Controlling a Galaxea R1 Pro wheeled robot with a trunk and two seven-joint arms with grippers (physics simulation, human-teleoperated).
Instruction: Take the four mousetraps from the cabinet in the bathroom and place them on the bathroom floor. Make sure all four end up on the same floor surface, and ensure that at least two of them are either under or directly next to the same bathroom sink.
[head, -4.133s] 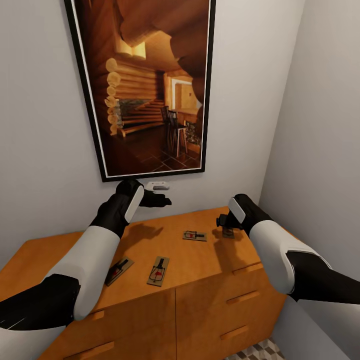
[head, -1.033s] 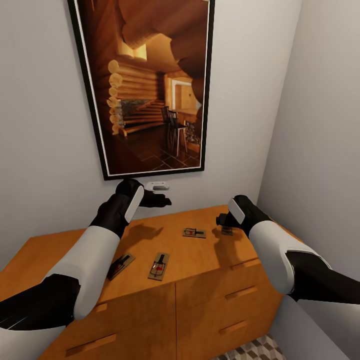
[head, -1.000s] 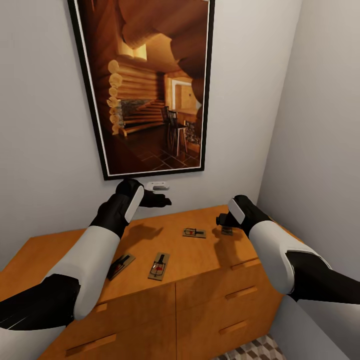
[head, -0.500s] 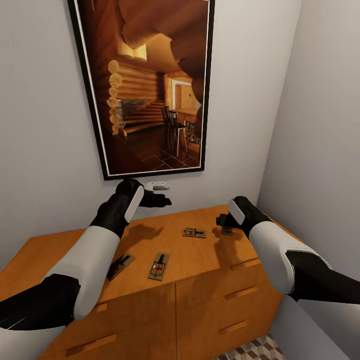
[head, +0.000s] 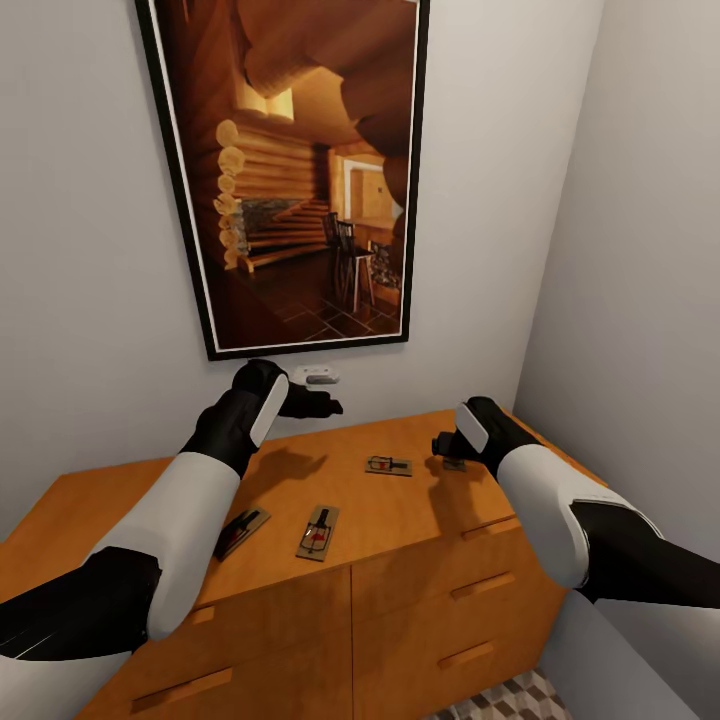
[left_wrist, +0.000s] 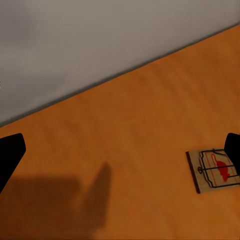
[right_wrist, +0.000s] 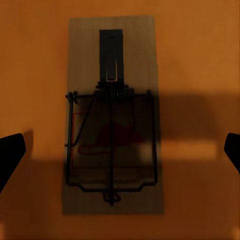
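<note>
No readable text anywhere.
The mousetrap (right_wrist: 112, 115) bears only a red blotch, no lettering; the framed picture (head: 300, 170) above the cabinet (head: 400, 560) carries no words.

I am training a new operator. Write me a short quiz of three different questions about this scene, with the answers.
1. How many mousetraps lie on the cabinet top in the head view?
2. True or false: the right gripper has already closed on a mousetrap.
3. Which trap lies between the right gripper's fingers in its wrist view? A) the one under the left forearm B) the far-right one C) the middle front one

Key:
1. Four: far-right mousetrap, back-middle mousetrap, front-middle mousetrap, left mousetrap.
2. False: its fingers stand apart, either side of the far-right mousetrap.
3. B
</note>
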